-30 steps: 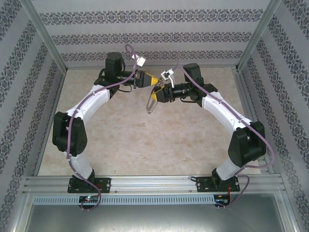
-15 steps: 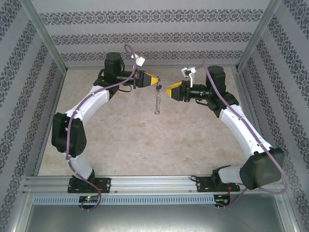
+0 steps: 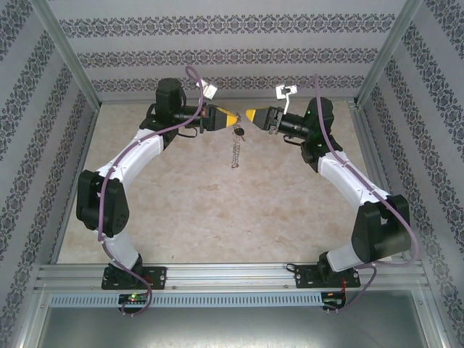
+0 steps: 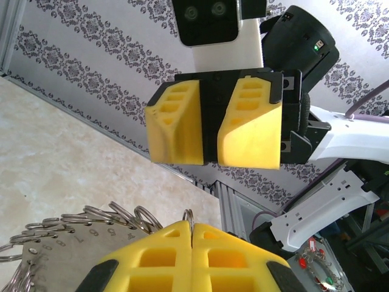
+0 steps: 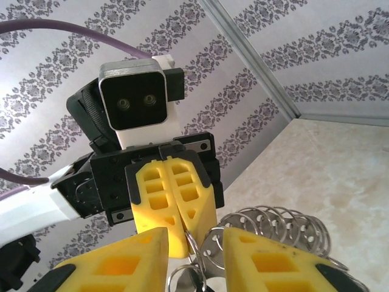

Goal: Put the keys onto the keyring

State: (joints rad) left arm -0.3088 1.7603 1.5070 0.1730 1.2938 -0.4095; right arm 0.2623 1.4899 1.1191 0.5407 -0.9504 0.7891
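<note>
Above the worktop (image 3: 181, 210), two claws meet. The left claw (image 3: 232, 120) is clamped shut on the one keyring (image 3: 234, 148), which dangles in mid-air. The right claw (image 3: 249, 114) is partly open at the ring's top, gripping nothing. One black-headed key (image 3: 238, 133) hangs there. Whether it is threaded is unclear, though the task looks nearly done.

The left gripper (image 3: 233, 122) and right gripper (image 3: 249, 114) are bright yellow on black mounts. The keyring (image 3: 235, 150) is silvery, and the key (image 3: 238, 133) has a black head. The 2 arms (image 3: 138, 156) are white with black joints and carry purple cables (image 3: 190, 80). The counter (image 3: 217, 217) is mottled beige. The walls (image 3: 232, 43) are white with dark floral bands.
</note>
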